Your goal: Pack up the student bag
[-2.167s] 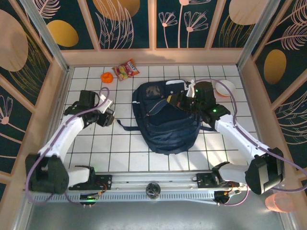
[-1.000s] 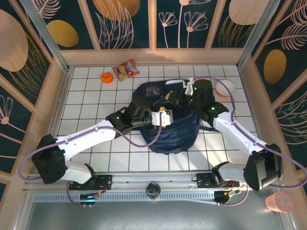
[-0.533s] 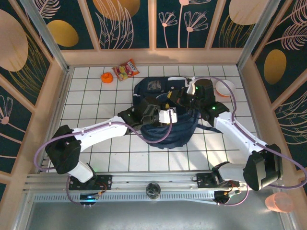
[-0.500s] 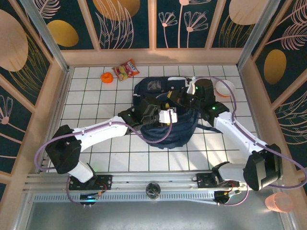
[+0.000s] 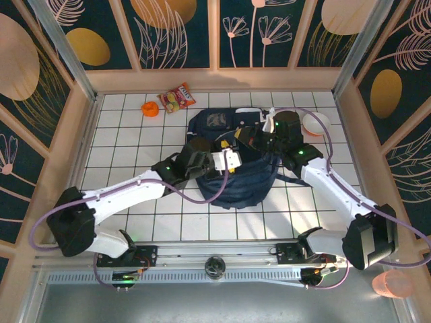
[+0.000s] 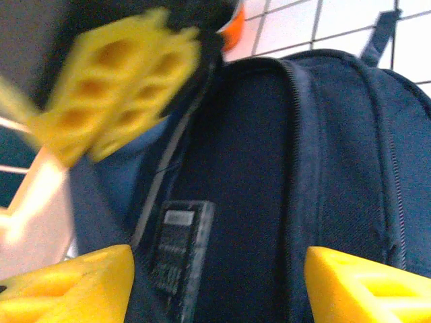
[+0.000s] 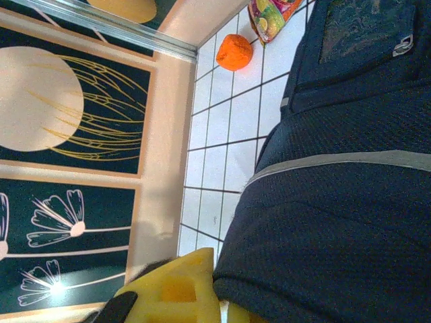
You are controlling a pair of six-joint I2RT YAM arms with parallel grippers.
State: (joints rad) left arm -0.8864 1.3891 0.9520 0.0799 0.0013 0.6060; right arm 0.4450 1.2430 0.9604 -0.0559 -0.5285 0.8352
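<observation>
While poised above the open mouth of the dark navy fabric backpack (image 5: 250, 187), sitting just 12 o'clock of centre on the white tiled table (image 5: 135, 128), holds left gripper (image 5: 231, 161) fingers released and empty. Grasps the mouth's 1 o'clock rim with clenched right gripper (image 5: 248, 138). Contains dark rectangular calculator (image 6: 178, 259).

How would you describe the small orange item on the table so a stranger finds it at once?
Start at the navy student bag in the middle of the white tiled table. Beyond its far left corner, near the back wall, lies a colourful snack packet; the orange item sits just left of it, small, rounded and plain orange.
</observation>
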